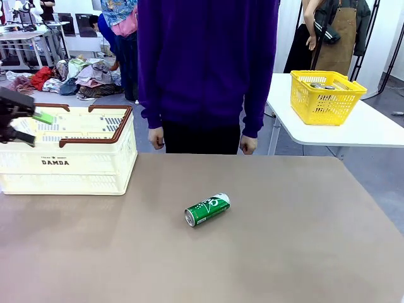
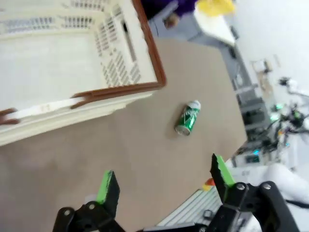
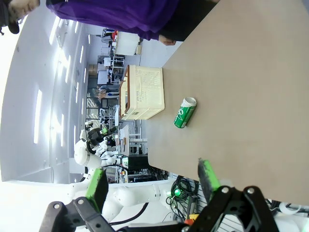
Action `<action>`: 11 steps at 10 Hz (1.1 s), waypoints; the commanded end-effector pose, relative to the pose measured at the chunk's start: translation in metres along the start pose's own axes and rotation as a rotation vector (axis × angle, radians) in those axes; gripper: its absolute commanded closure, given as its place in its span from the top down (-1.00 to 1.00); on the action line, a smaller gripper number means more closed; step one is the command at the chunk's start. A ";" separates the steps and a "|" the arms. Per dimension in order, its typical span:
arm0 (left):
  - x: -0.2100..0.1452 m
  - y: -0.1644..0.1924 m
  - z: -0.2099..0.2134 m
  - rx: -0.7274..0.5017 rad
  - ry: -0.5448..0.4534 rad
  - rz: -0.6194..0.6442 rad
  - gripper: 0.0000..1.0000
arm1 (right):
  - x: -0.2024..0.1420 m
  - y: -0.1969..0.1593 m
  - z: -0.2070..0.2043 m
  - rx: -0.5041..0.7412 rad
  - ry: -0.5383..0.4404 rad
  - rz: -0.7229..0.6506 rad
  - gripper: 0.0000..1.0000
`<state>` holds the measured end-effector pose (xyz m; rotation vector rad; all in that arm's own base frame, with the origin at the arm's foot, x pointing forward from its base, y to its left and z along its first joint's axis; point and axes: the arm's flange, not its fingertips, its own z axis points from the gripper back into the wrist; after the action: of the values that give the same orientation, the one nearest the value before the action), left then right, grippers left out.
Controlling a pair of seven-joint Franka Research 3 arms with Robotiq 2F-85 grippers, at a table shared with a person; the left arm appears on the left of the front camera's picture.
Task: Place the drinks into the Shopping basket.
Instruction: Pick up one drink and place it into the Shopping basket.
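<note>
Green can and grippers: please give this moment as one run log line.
green can: lying on its side on table, outside Shopping basket | left gripper: open, empty | right gripper: open, empty

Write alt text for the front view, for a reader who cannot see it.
A green drink can lies on its side mid-table. At left stands a cream Shopping basket, the open left gripper at its left end; a person in purple stands opposite.

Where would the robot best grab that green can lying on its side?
Probably the middle of the green can, from straight above, closing across its width: it lies on its side, so both rounded flanks are free.
</note>
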<state>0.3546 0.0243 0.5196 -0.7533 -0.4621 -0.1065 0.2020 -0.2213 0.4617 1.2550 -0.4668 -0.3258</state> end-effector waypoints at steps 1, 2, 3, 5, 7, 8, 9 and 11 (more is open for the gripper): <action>0.009 -0.073 -0.054 0.047 0.187 -0.212 1.00 | 0.003 0.001 0.002 0.024 -0.009 0.028 1.00; 0.006 -0.110 -0.088 0.104 0.280 -0.304 1.00 | 0.003 0.001 0.002 0.024 -0.009 0.028 1.00; 0.003 -0.145 -0.119 0.158 0.334 -0.380 1.00 | 0.003 0.001 0.002 0.024 -0.009 0.028 1.00; -0.022 -0.203 -0.189 0.244 0.415 -0.553 1.00 | 0.003 0.001 0.002 0.024 -0.009 0.028 1.00; -0.053 -0.220 -0.252 0.213 0.579 -0.867 1.00 | 0.003 0.001 0.002 0.024 -0.009 0.028 1.00; -0.058 -0.227 -0.264 0.151 0.586 -0.939 1.00 | 0.003 0.001 0.002 0.024 -0.009 0.028 1.00; -0.057 -0.228 -0.264 0.164 0.558 -0.858 1.00 | 0.003 0.001 0.002 0.024 -0.009 0.028 1.00; -0.078 -0.237 -0.264 0.193 0.607 -0.847 1.00 | 0.003 0.001 0.002 0.024 -0.009 0.028 1.00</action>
<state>0.3279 -0.3403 0.4601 -0.2713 -0.1814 -1.0646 0.2019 -0.2214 0.4618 1.2548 -0.4674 -0.3257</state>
